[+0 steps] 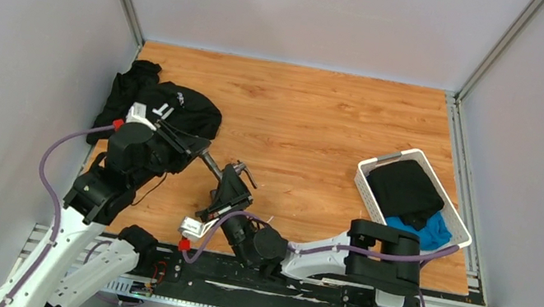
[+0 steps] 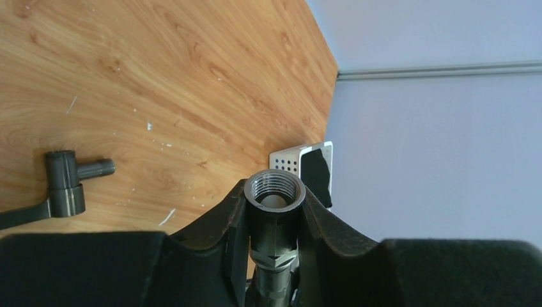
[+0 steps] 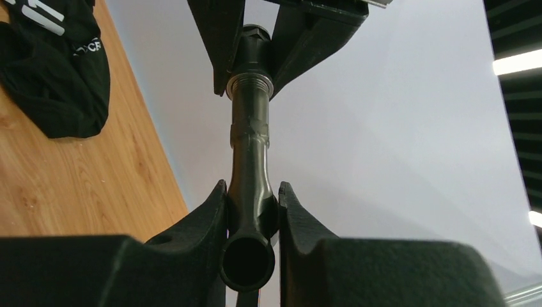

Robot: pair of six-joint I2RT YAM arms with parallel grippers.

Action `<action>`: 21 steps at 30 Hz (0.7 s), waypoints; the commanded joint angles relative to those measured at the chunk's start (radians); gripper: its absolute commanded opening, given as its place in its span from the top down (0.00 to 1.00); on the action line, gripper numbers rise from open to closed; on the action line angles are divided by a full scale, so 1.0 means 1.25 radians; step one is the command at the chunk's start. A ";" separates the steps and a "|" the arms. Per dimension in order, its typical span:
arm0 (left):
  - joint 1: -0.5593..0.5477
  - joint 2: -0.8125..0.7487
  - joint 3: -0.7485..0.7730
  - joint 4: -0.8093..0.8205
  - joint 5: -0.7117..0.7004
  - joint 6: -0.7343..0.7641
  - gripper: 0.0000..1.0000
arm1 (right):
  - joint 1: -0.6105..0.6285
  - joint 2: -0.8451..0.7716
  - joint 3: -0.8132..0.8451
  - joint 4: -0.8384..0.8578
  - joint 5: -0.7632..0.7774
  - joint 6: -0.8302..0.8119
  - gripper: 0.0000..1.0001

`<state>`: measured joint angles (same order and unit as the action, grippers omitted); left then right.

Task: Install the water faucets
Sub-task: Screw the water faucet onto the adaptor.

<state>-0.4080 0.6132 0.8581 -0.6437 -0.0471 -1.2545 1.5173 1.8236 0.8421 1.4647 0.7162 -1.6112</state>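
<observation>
One long dark-grey water faucet (image 3: 250, 141) hangs above the table, held at both ends. My left gripper (image 2: 273, 192) is shut on its threaded socket end (image 2: 275, 187). In the right wrist view that left gripper (image 3: 250, 80) shows at the top. My right gripper (image 3: 251, 192) is shut on the faucet's open spout end, a finger pressed on each side. From above, the faucet (image 1: 210, 163) spans between the left gripper (image 1: 194, 149) and the right gripper (image 1: 223, 185). A loose T-shaped faucet piece (image 2: 64, 185) with a thin lever lies on the wood, below the right gripper (image 1: 243, 170).
A black cloth garment (image 1: 169, 103) lies at the table's left edge behind the left arm. A white plastic basket (image 1: 383, 165) holding black and blue cloth stands at the right edge. Grey walls close in the wooden table (image 1: 316, 119) on three sides.
</observation>
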 commanded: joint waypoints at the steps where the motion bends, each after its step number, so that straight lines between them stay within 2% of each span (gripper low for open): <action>1: -0.004 -0.037 -0.046 0.091 0.019 0.000 1.00 | -0.004 -0.025 0.045 -0.020 0.031 0.128 1.00; 4: -0.004 -0.049 -0.066 0.132 0.032 0.000 1.00 | 0.001 -0.063 0.042 -0.093 0.040 0.240 1.00; 8: -0.004 -0.051 -0.083 0.177 0.054 0.020 1.00 | 0.000 -0.164 0.037 -0.316 0.007 0.517 1.00; 13: -0.004 -0.067 -0.115 0.252 0.057 0.040 1.00 | -0.035 -0.322 0.032 -0.577 -0.174 0.923 1.00; 21: -0.004 -0.097 -0.144 0.309 0.050 0.068 1.00 | -0.127 -0.450 -0.001 -0.640 -0.456 1.307 1.00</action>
<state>-0.4179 0.5068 0.7036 -0.2844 0.0517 -1.2892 1.3960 1.3445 0.8364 0.6941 0.4004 -0.3508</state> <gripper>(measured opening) 0.317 0.292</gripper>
